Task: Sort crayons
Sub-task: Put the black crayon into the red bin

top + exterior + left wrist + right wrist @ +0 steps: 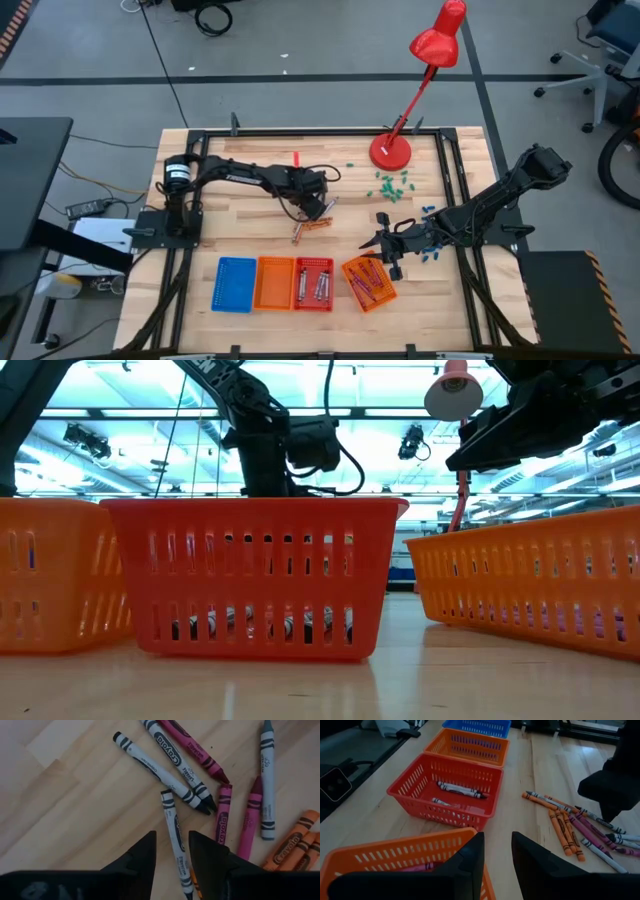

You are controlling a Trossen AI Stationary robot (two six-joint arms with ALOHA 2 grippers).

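two dark fingers of the left end effector (172, 857) straddle a grey wax crayon (177, 841), narrowly parted; right end effector (497, 852) gapes narrowly above the orange plastic basket (380, 862).

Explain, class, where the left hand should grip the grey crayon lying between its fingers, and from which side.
Grip the grey crayon mid-shaft, coming straight down from above. It lies flat, close to the other crayons, and already runs between the open left hand.

A red desk lamp (392, 150) stands at the table's (230, 190) far edge, green bits (390, 185) just beside its base.
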